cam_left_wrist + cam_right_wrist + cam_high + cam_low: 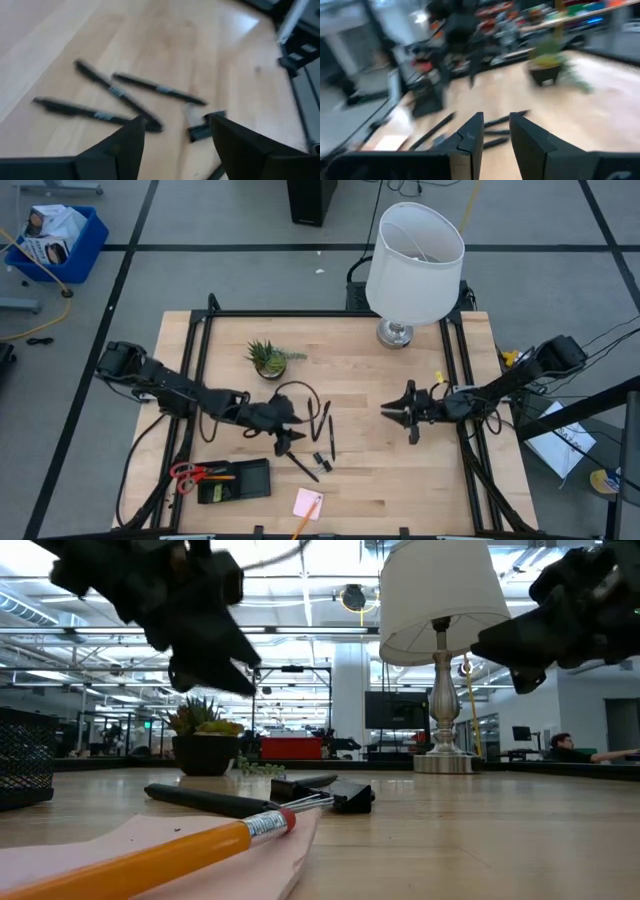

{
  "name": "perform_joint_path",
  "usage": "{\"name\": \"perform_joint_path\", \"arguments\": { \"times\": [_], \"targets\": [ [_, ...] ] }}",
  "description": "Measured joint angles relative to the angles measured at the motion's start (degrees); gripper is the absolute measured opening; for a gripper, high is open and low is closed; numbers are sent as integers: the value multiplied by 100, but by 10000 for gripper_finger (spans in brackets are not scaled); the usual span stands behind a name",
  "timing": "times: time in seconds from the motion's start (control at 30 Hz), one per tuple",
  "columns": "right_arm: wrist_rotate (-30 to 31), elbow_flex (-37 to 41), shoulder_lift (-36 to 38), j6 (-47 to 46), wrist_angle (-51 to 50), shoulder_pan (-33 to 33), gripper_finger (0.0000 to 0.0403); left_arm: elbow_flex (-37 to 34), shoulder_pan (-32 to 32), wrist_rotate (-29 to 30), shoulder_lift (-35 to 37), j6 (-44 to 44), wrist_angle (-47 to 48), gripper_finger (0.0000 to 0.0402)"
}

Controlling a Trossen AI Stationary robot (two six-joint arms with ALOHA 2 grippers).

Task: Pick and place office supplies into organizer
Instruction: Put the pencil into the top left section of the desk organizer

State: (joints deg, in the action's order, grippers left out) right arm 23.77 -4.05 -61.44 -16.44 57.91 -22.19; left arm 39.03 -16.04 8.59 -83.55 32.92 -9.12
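Reaching low from the desk (420, 480)'s left edge, the left gripper (283, 442) hovers over loose pens (328, 436), jaws spread, empty; organizer (234, 480) sits near the front-left corner. Low view: pencil (130, 862) on pink pad (240, 865). Right wrist: right gripper (496, 131) over open mid-desk, jaws slightly parted, empty.

White-shaded lamp (415, 265) at table (400, 480) far edge; potted plant (268, 359) left of it.

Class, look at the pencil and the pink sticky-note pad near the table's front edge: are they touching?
Touching. In the low view the pencil lies directly on the pink sticky-note pad; the high view shows it crossing the pad too.
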Motion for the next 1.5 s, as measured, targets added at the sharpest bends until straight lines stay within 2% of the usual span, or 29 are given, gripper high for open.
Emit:
{"name": "perform_joint_path", "arguments": {
  "times": [0.17, 0.33, 0.47, 0.63, 0.9, 1.1, 1.27, 1.5],
  "targets": [
    [-1136, -877, -774, 424, -167, -5, 89, 0, -342, 443, 0, -304, -560, 237],
    [-2056, -2073, -2232, 925, -490, 12, 89, -2, -649, 593, 0, -412, -1225, 229],
    [-3177, -2990, -3479, 981, -518, 34, 89, -2, -877, 718, 0, -466, -1482, 225],
    [-4034, -3926, -4654, 985, -559, 32, 89, -2, -1084, 678, 0, -647, -1797, 224],
    [-4072, -5334, -5753, 1516, -1683, 82, 89, -2, -1188, 652, 0, -601, -1817, 223],
    [-4504, -6013, -5789, 1776, -2520, 43, 89, -2, -1246, 647, 0, -541, -1824, 223],
    [-4498, -6319, -5975, 1888, -2764, -88, 92, -2, -1264, 648, 0, -529, -1831, 223],
    [-4479, -6566, -6259, 1896, -2742, -75, 152, -2, -1282, 644, 0, -513, -1902, 223]
  ]
}}
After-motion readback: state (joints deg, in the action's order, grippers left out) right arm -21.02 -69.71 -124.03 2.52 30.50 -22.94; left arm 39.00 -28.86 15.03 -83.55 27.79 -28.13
